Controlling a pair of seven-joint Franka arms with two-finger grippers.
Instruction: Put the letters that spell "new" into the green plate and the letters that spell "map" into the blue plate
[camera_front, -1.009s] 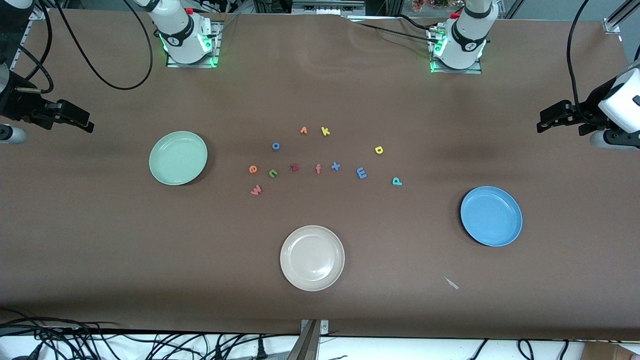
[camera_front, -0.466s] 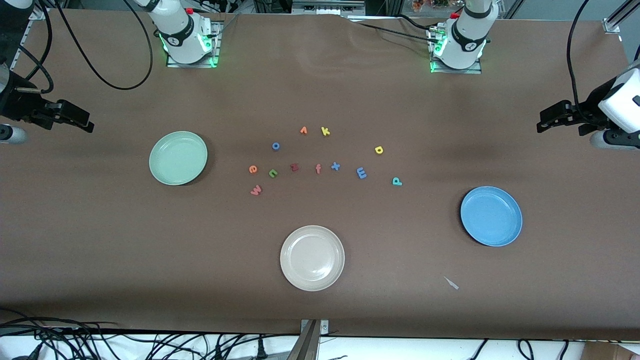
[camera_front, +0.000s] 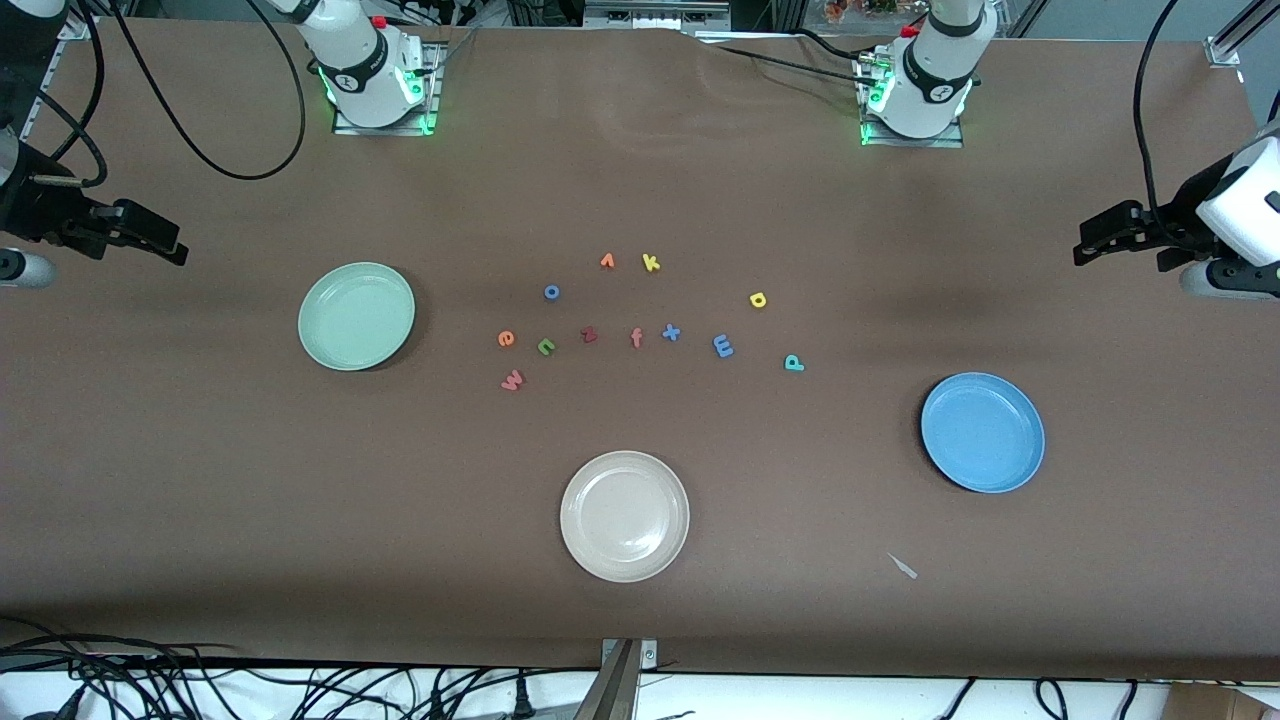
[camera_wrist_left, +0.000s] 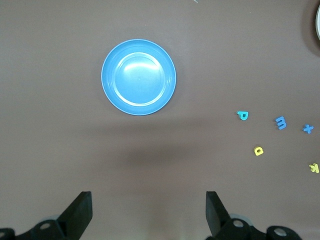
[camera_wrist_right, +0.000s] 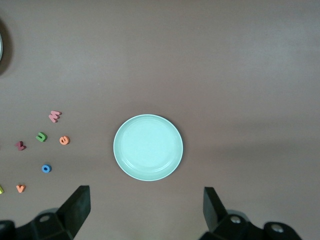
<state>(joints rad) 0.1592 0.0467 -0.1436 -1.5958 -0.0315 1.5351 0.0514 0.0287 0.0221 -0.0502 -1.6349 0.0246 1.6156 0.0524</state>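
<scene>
The green plate lies toward the right arm's end, the blue plate toward the left arm's end. Between them on the table lie the orange e, green n and salmon w, then the blue m, yellow a and teal p. My left gripper hangs open and empty high over the table's end near the blue plate. My right gripper hangs open and empty over the end near the green plate.
A beige-white plate sits nearer the front camera than the letters. Other letters lie among them: dark red z, salmon f, blue x, blue o, orange v, yellow k. A small scrap lies near the blue plate.
</scene>
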